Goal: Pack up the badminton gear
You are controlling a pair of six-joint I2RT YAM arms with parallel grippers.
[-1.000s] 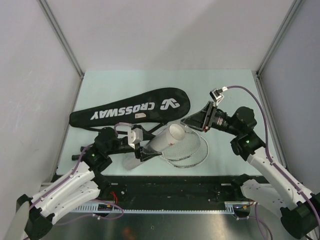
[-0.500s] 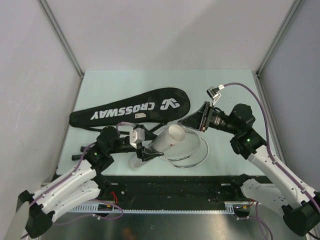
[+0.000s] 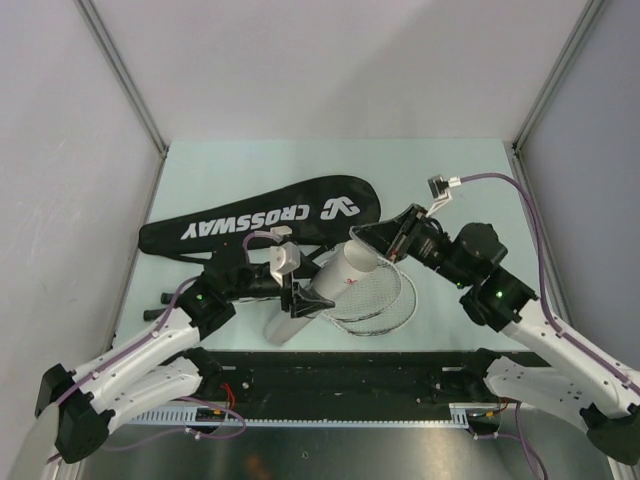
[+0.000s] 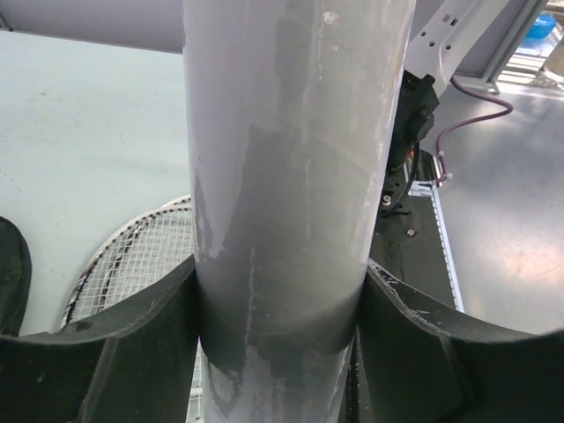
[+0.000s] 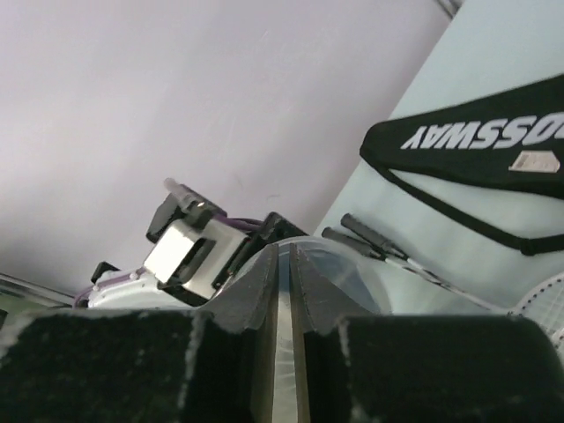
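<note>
The left pincer [image 3: 297, 290] is clamped around the middle of the white tube [image 3: 335, 280]. It holds the tube off the desk [image 3: 450, 180] at a tilt, with the open mouth raised toward the right arm. This pose looks meant to offer the mouth for loading, with one arm steadying the container while the other works at its opening. In the left wrist view the tube [image 4: 291, 176] fills the gap between the two fingers, and both of them press against its wall.

The right pincer [image 3: 372, 237] sits at the tube's mouth, just over the rim. In its own wrist view the right pincer [image 5: 284, 264] has its fingers drawn almost together, with only a thin pale slit between them. Whether they pinch anything cannot be told. No shuttlecock is visible, so it is also unclear whether one lies inside the tube.

The two rackets [image 3: 375, 295] lie flat on the desk under the raised end of the tube, their heads overlapping. The black bag [image 3: 260, 220] lies just behind them and is not yet loaded. Judging by this, the packing is at an early stage.
</note>
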